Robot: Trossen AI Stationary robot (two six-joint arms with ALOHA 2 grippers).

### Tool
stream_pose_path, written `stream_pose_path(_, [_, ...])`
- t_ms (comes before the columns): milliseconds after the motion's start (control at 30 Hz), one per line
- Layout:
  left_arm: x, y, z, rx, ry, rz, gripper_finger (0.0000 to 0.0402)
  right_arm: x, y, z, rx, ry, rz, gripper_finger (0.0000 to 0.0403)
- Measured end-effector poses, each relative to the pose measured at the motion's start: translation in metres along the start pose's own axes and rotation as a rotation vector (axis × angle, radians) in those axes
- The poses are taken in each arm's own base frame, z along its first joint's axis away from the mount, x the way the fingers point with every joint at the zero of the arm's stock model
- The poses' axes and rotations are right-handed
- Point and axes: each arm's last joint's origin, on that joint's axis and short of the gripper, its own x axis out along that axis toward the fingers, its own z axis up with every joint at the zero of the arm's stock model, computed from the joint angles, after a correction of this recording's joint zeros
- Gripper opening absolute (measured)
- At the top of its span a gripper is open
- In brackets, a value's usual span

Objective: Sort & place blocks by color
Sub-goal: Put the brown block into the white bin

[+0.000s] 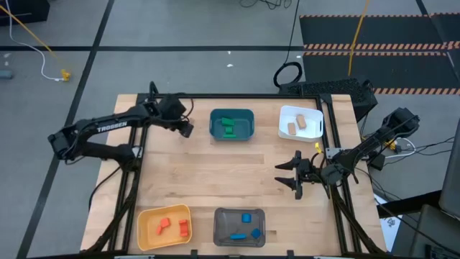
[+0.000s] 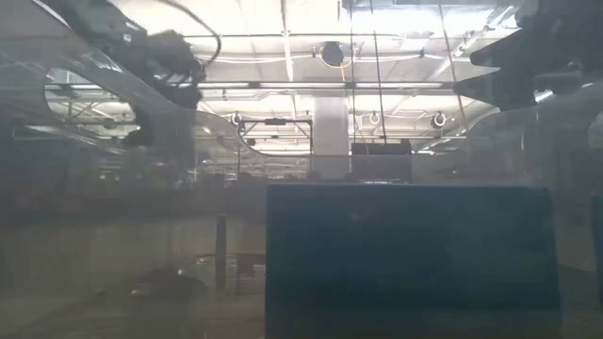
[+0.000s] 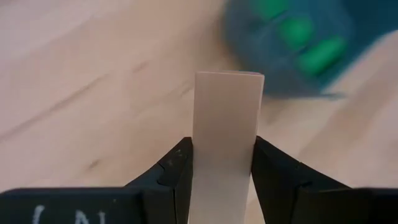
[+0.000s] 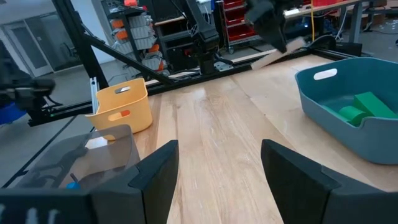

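Wooden tabletop point(image 1: 215, 173) fills our overhead view, and we read it left to right. At about ten o'clock the left gripper point(image 1: 185, 128) hangs above the bare boards just beside the teal bin; in its wrist view its fingers point(image 3: 177, 171) are pinched on a plain tan block point(image 3: 225, 124) standing upright between them. Nearer us, at seven o'clock, the yellow bin point(image 1: 164, 226) holds red-orange blocks point(image 1: 172, 227). At twelve o'clock the teal bin point(image 1: 232, 123) holds green blocks point(image 1: 228, 127). At six o'clock the grey bin point(image 1: 239, 226) holds blue blocks point(image 1: 246, 225). At one o'clock the white bin point(image 1: 301, 123) holds two tan blocks point(image 1: 296, 124). At three o'clock the right gripper point(image 1: 293, 175) sits over bare wood with its fingers point(image 4: 155, 174) spread wide and nothing between them. From table height we see mostly glare and a dark bin wall, and cannot tell more there.
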Motion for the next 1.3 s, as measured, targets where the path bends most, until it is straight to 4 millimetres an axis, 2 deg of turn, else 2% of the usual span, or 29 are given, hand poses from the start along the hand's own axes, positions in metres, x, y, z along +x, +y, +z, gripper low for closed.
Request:
stream_pose_path(500, [-0.022,-0.093,-0.007,0.312,-0.335,-0.430,0.0131,0.000,0.000,0.000,0.000,0.000,0.000,0.0222])
stream_pose_path(833, [-0.025,-0.133,-0.019,0.430,-0.453,-0.613,0.0131,0.001,-0.001,0.003,0.015,-0.033,-0.039,0.0222])
stream_pose_path(1033, [-0.013,-0.150,-0.025,0.442,-0.534,-0.592,0.0131,0.000,0.002,0.011,0.081,-0.097,0.019,0.0222])
stream_pose_path(1300, [0.017,-0.172,-0.024,0.394,-0.699,-0.642,0.0131,0.000,0.004,0.014,0.108,-0.111,0.060,0.0222])
